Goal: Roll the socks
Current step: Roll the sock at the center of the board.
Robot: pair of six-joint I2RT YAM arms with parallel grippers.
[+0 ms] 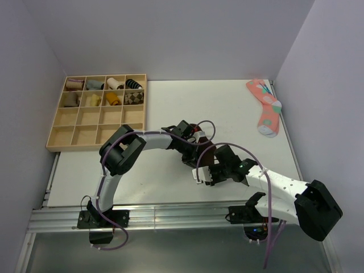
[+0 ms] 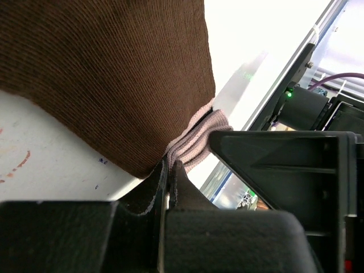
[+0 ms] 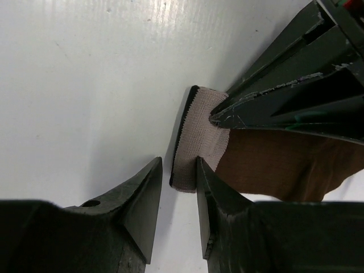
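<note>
The dark brown knit sock (image 2: pixel 114 74) lies on the white table, with its pale striped cuff (image 3: pixel 199 131) folded over at the near end. In the top view the sock (image 1: pixel 207 154) is mostly hidden between the two grippers. My left gripper (image 2: pixel 169 165) is shut, pinching the sock at the cuff edge; its fingertips (image 3: pixel 227 114) press on the cuff in the right wrist view. My right gripper (image 3: pixel 179 168) is open, its jaws straddling the cuff's lower corner, one finger on each side. Both grippers meet at the table's middle front (image 1: pixel 202 162).
A wooden compartment tray (image 1: pixel 74 133) stands at the back left with small sock bundles in its top rows. A pink dotted sock (image 1: pixel 265 108) lies at the back right near the wall. The table's metal front rail (image 1: pixel 170 216) runs below the arms.
</note>
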